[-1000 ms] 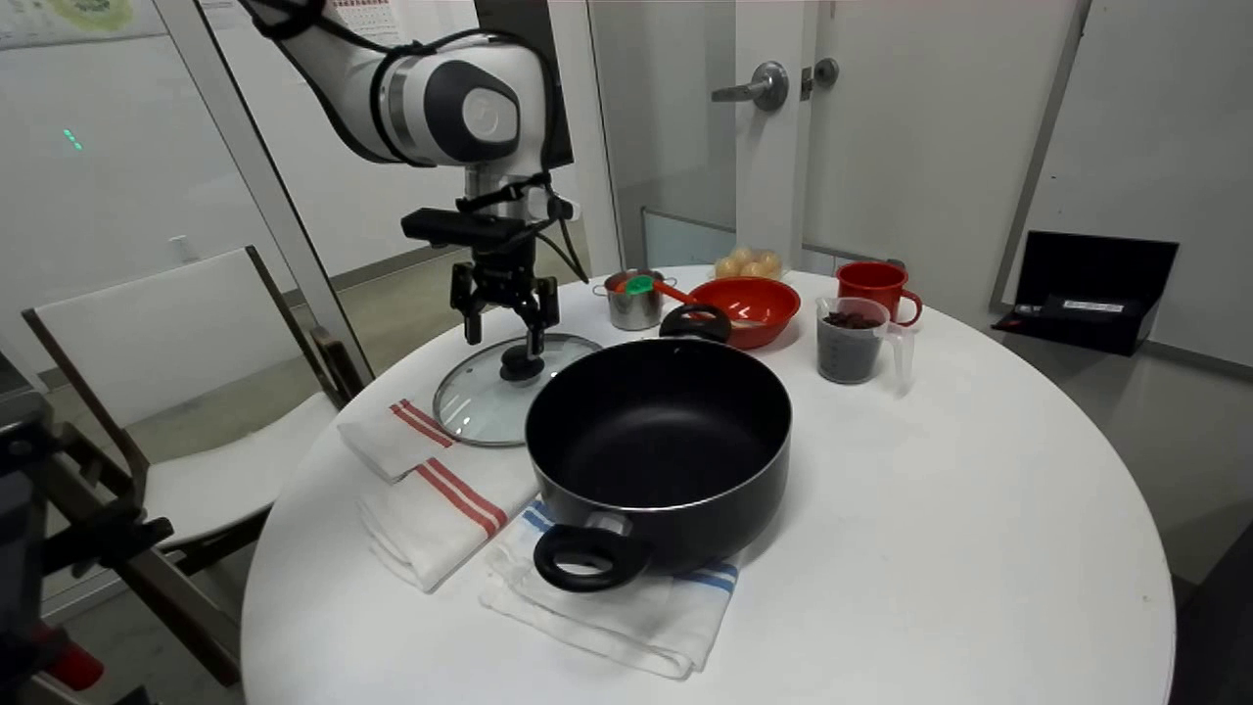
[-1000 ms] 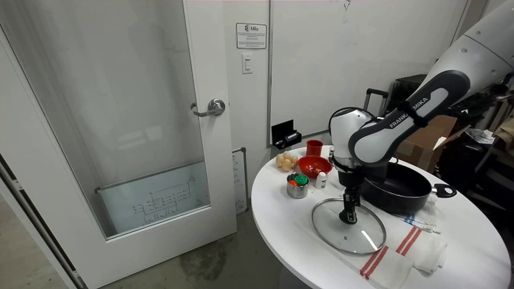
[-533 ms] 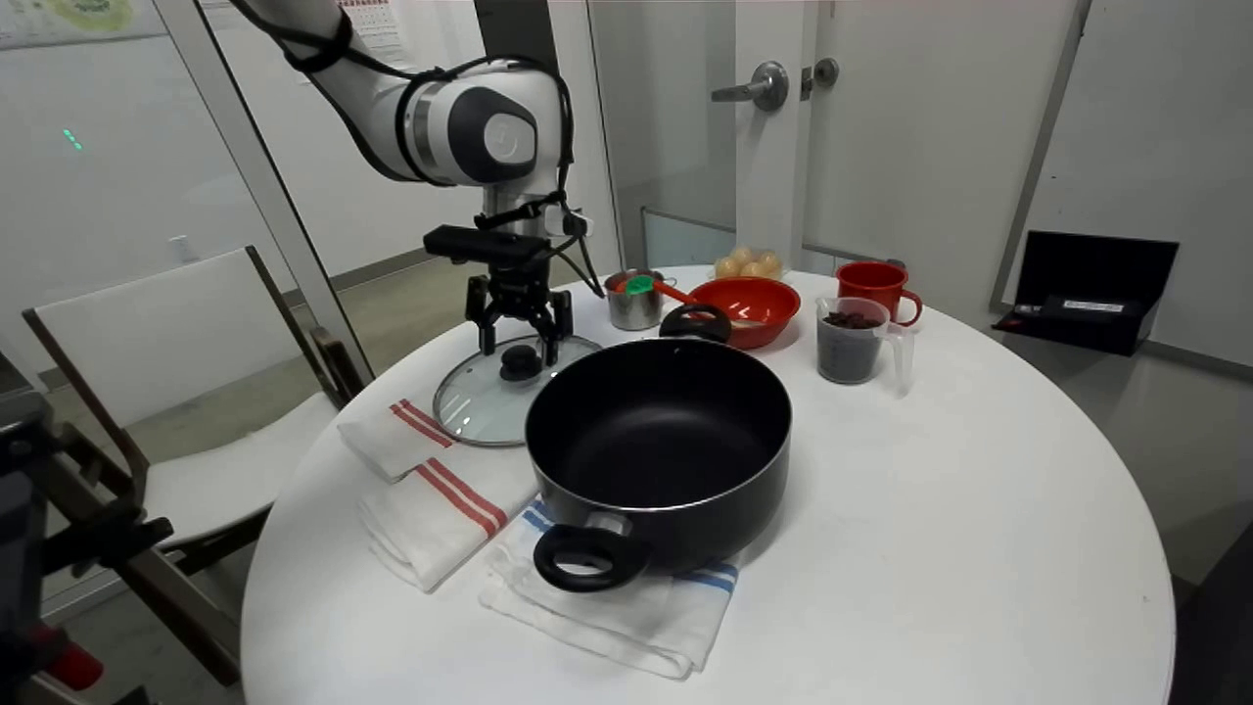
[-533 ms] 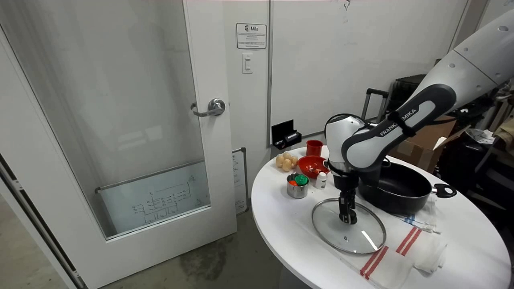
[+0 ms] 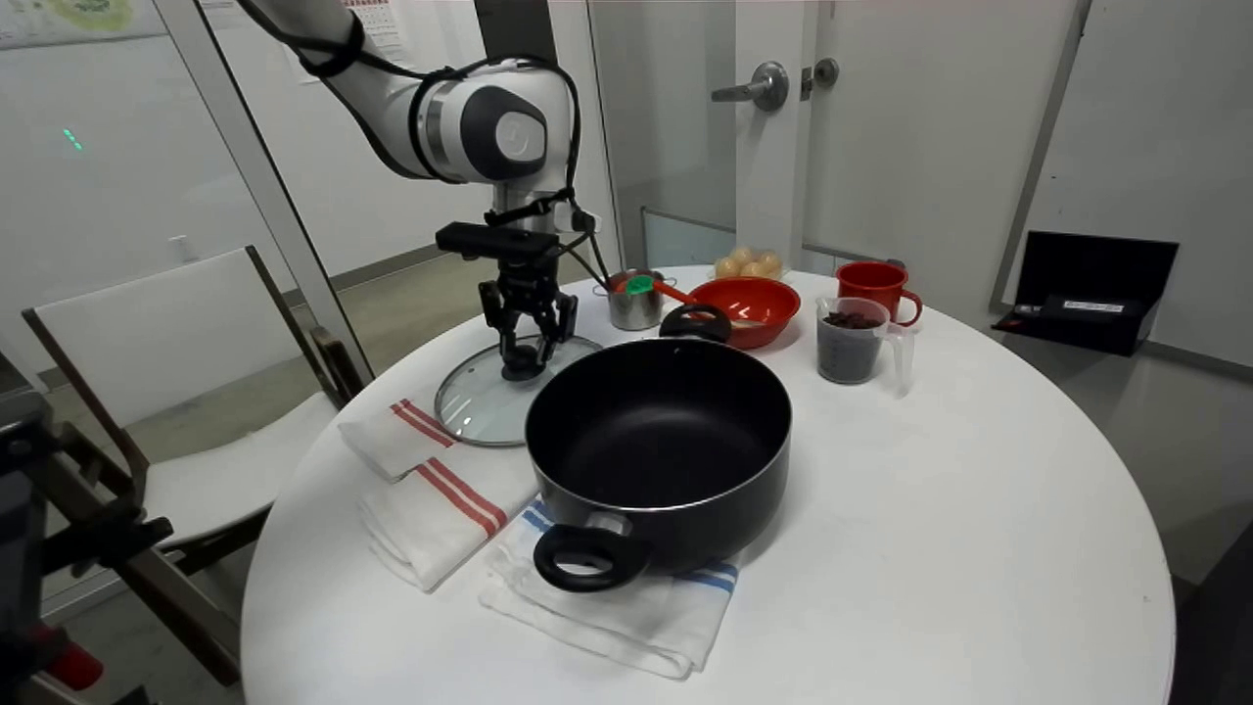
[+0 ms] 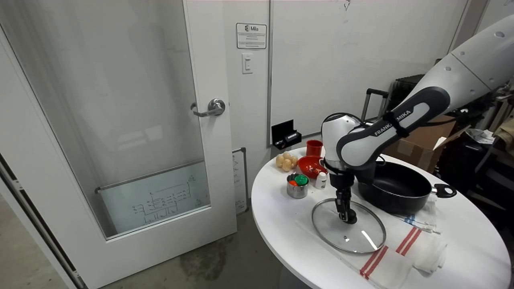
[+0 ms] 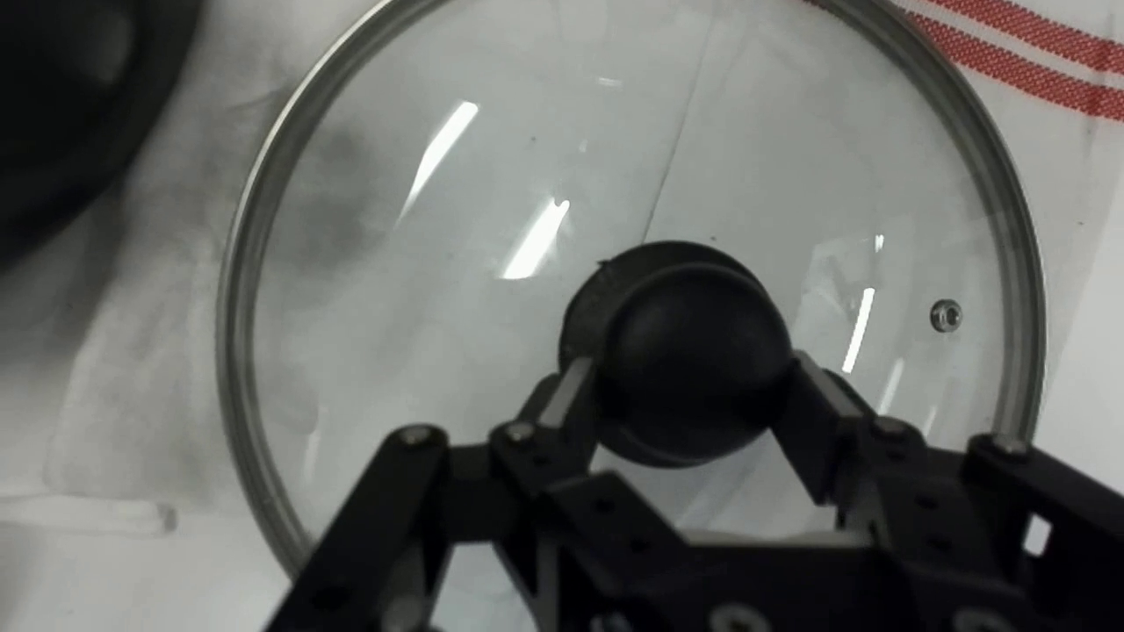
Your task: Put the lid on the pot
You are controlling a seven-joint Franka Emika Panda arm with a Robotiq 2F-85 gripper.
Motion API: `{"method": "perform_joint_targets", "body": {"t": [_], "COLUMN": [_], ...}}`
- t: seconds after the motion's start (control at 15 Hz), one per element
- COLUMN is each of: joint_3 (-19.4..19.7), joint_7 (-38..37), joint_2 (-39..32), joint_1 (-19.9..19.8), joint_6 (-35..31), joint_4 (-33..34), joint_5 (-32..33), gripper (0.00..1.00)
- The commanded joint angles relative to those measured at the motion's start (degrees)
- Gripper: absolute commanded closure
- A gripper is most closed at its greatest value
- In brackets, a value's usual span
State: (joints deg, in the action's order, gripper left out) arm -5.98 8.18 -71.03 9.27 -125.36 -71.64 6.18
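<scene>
The glass lid (image 5: pixel 485 401) lies flat on the table, its metal rim close beside the pot (image 5: pixel 719 514). In the wrist view my gripper (image 7: pixel 694 382) has its fingers pressed on both sides of the lid's black knob (image 7: pixel 698 338). Both exterior views show the gripper (image 6: pixel 346 216) low over the lid (image 6: pixel 333 235), pointing down. The pot is wide, black and uncovered, standing on a towel; part of its dark side (image 7: pixel 70 123) shows at the upper left of the wrist view.
White towels with red stripes (image 5: pixel 445 519) lie in front of the lid, partly at its edge. A steel cup (image 5: pixel 634 308), a red bowl (image 5: pixel 749 338), a measuring cup (image 5: pixel 848 348) and a red mug (image 5: pixel 869 282) stand behind. A small white bottle (image 6: pixel 321 180) is near the bowl.
My gripper has come down over the lid and shifted a little across it, and its fingers have drawn together onto the knob. The lid and pot stay in about the same place.
</scene>
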Motion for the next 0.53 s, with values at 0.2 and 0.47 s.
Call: {"method": "perform_joint_targets", "body": {"t": [0.2, 0.47], "joint_3": [0.1, 0.1], "joint_7": [1.1, 0.3], "joint_2": [-1.0, 1.8], "joint_1": [0.2, 0.8], "joint_6": [1.3, 1.3], "joint_4": [2.5, 0.1], "joint_5": [0.1, 0.2], "gripper": [0.75, 0.75]}}
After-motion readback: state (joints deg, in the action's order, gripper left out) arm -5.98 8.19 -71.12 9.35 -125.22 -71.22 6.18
